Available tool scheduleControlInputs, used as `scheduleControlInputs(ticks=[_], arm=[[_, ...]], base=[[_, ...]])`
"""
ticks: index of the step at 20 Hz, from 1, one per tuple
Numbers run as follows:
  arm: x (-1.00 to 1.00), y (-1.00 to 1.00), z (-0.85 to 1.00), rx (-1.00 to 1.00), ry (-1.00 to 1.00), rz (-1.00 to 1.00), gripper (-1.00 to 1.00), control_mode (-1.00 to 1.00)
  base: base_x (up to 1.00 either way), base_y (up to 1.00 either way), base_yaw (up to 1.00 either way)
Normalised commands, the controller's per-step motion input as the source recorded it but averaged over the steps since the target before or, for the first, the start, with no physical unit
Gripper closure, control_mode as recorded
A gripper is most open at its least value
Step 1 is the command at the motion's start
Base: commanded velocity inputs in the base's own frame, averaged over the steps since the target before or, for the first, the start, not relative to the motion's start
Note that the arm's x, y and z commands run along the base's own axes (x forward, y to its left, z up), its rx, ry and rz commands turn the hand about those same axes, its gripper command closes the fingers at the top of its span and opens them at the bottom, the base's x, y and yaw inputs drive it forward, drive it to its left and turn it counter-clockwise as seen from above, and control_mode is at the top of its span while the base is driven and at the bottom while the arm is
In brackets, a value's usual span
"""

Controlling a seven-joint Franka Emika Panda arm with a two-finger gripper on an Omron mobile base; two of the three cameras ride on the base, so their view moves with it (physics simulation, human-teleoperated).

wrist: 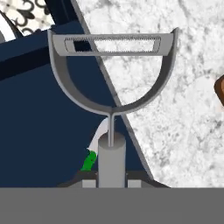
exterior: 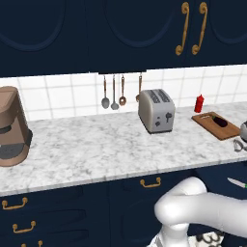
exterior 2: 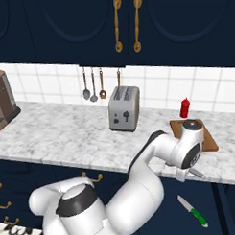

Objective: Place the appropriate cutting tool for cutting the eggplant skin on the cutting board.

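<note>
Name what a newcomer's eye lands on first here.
The grey peeler, clamped in the end effector, hangs over the marble counter's front edge. On the counter stand a silver toaster and, right of it, the wooden cutting board carrying the dark eggplant.

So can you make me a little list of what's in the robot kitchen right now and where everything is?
held tool: grey peeler, handle between the gripper fingers, blade end sticking out over the counter's edge
gripper: shut on the peeler
cutting board: on the marble counter, right of the toaster
eggplant: lying on the board
red bottle: standing behind the board, by the wall
green-handled knife: down below the counter's edge
job: peeler not on the board yet
</note>
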Motion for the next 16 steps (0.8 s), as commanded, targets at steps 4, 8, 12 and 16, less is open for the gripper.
scheduleControlInputs(ticks=[4, 8, 12, 16], arm=[[1.00, -0.19, 0.17, 0.00, -0.05, 0.03, 1.00, -1.00], [1.00, -0.22, 0.14, 0.00, 0.00, 0.02, 1.00, -1.00], [1.00, -0.20, 0.17, 0.00, 0.00, 0.03, 1.00, -1.00], [0.91, -0.19, 0.00, 0.00, 0.00, 0.05, 1.00, -1.00]], base=[[0.00, 0.00, 0.00], [0.00, 0.00, 0.00], [0.00, 0.00, 0.00], [0.00, 0.00, 0.00]])
